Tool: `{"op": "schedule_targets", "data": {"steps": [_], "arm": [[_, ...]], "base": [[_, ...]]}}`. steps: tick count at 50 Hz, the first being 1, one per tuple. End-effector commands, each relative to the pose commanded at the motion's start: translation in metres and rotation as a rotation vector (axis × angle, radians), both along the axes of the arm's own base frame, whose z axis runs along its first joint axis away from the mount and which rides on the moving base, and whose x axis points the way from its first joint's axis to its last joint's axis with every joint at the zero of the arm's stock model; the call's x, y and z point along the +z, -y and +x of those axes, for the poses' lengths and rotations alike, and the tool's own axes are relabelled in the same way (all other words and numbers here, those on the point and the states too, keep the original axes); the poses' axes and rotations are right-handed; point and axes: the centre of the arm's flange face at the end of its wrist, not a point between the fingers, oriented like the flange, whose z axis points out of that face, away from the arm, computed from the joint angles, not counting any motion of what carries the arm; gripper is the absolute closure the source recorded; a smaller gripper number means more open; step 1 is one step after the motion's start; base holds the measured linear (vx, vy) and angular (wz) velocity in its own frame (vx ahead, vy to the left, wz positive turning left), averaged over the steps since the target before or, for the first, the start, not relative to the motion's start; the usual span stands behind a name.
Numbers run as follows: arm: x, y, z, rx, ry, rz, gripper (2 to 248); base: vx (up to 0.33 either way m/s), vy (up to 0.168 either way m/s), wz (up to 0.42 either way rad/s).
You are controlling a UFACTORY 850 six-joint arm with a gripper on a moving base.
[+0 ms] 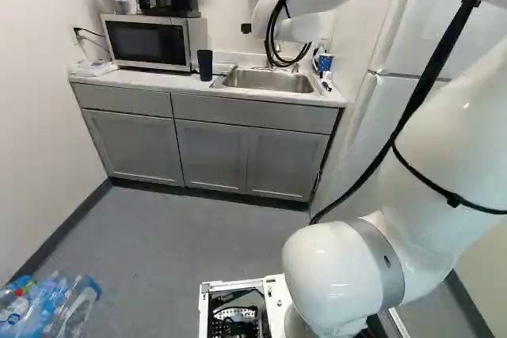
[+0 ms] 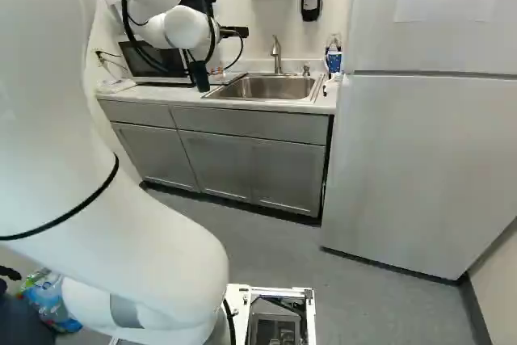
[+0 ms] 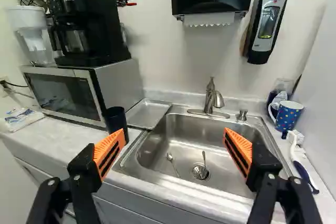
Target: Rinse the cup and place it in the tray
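"On the counter by the sink (image 3: 186, 125), where exactly does the cup stand?"

"Upright at the near end of the tray (image 3: 149, 114), by the corner of the microwave (image 3: 65, 94). It's the dark cup (image 3: 115, 120) I mean; a spotted mug (image 3: 287, 115) stands across the sink, near the brush (image 3: 300, 163)."

"And how does the gripper (image 2: 234, 31) lie to it?"

"From the wrist, the gripper (image 3: 175, 132) faces the sink, and the dark cup is ahead of the finger on the microwave side. It's outside the opening, not between the fingers. That finger's orange pad (image 3: 109, 151) covers part of the cup's lower edge."

"Are they touching?"

"Can't tell; the pad overlaps the cup from where the camera sits."

"How wide are the fingers?"

"Spread well apart, with nothing held. Through the gap you see the basin, with a spoon (image 3: 173, 165) and another utensil (image 3: 204, 162) by the drain."

"So the dark cup isn't in the tray?"

"No, just beside it, on the bare counter."
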Motion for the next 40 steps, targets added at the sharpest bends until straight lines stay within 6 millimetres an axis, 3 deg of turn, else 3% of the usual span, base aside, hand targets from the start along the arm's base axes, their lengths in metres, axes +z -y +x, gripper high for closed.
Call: {"op": "schedule_targets", "data": {"steps": [27, 40], "arm": [[0.0, 0.0, 0.0, 0.0, 0.0, 0.0, 3], [0.0, 0.0, 0.0, 0.0, 0.0, 0.0, 3]], "base": [[0.15, -0.021, -0.013], [0.158, 0.003, 0.191]]}}
